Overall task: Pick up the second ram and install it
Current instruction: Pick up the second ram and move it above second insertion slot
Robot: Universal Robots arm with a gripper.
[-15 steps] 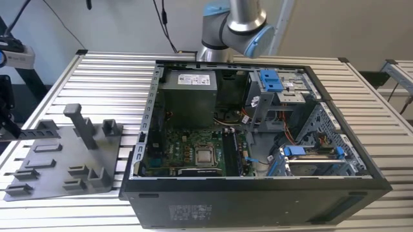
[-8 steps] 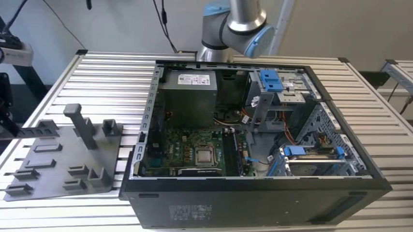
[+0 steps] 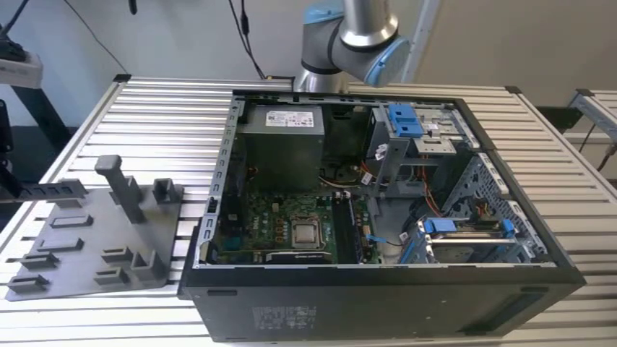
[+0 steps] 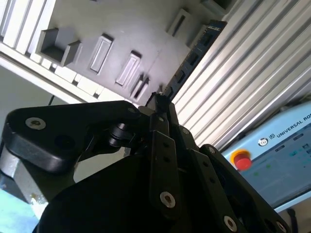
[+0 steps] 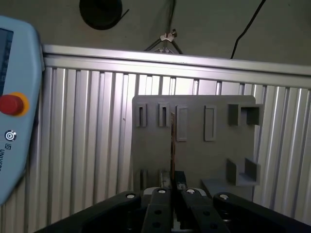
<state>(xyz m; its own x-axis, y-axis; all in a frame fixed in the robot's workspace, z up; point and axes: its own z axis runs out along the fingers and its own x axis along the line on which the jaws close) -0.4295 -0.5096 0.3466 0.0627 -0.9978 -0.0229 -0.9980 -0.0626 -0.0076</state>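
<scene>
My gripper (image 5: 172, 191) is shut on the second ram (image 5: 173, 145), a thin dark board that shows edge-on in the first wrist view, running out from between the fingers over the grey fixture plate (image 5: 218, 155). In the second wrist view the second ram (image 4: 194, 53) shows its dark chips and reaches away from the gripper (image 4: 160, 99) along the edge of the fixture plate (image 4: 121, 29). In the exterior view the second ram (image 3: 53, 191) is a dark bar at the far corner of the fixture plate (image 3: 87, 253), at that view's left. Whether it hangs free of the plate I cannot tell.
An open computer case (image 3: 386, 289) lies on the slatted aluminium table (image 3: 164, 123), with its motherboard (image 3: 289, 224) facing up. The arm's joints (image 3: 347, 36) rise behind the case. A teach pendant with a red stop button (image 5: 10, 104) lies beside the plate.
</scene>
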